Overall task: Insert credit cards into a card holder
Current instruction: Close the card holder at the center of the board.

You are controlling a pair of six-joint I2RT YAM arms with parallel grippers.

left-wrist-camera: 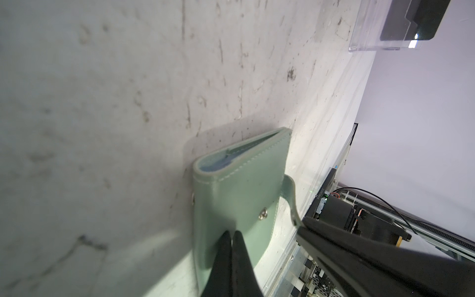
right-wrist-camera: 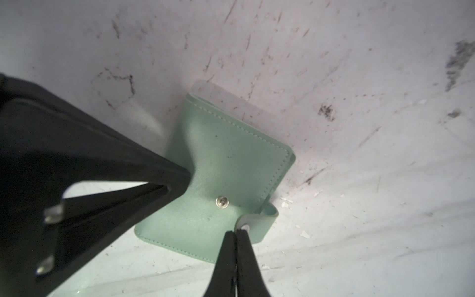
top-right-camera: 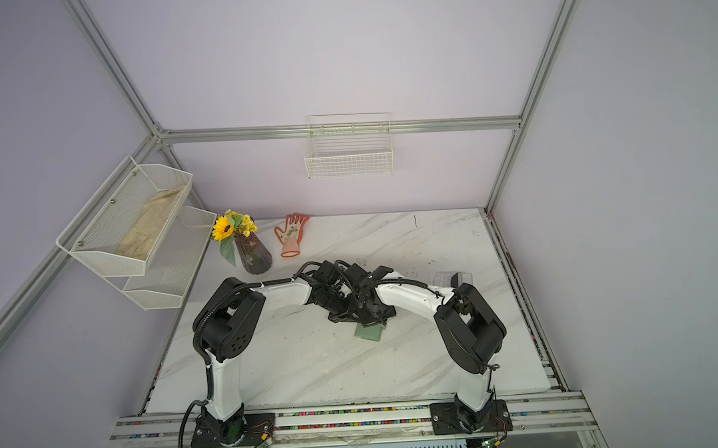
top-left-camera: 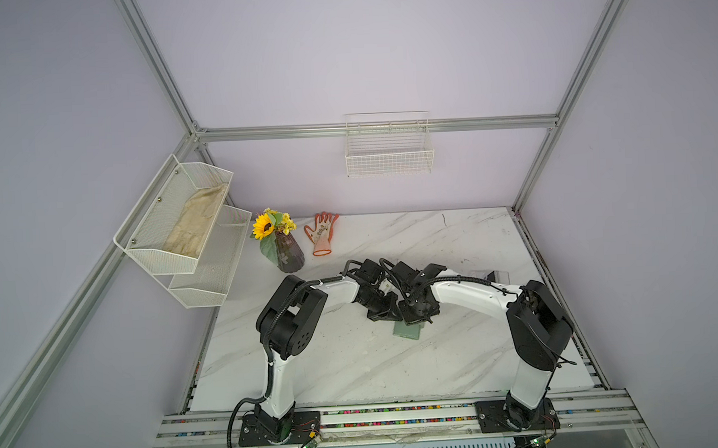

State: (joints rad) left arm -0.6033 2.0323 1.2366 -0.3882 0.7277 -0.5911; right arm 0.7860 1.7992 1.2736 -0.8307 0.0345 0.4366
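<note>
The sage-green card holder lies closed on the marble table under both wrists, also visible in a top view. My left gripper is shut, and its tips press on the holder's cover beside the snap stud. My right gripper is shut on the end of the holder's snap tab strap, which is unfastened and curls up from the holder. A blue card edge shows inside the holder's open end. A dark credit card stands in a clear acrylic box.
The clear box stands near the table's right edge behind the right arm. A vase of sunflowers and an orange glove sit at the back left. Mesh shelves hang on the left wall, a wire basket on the back wall.
</note>
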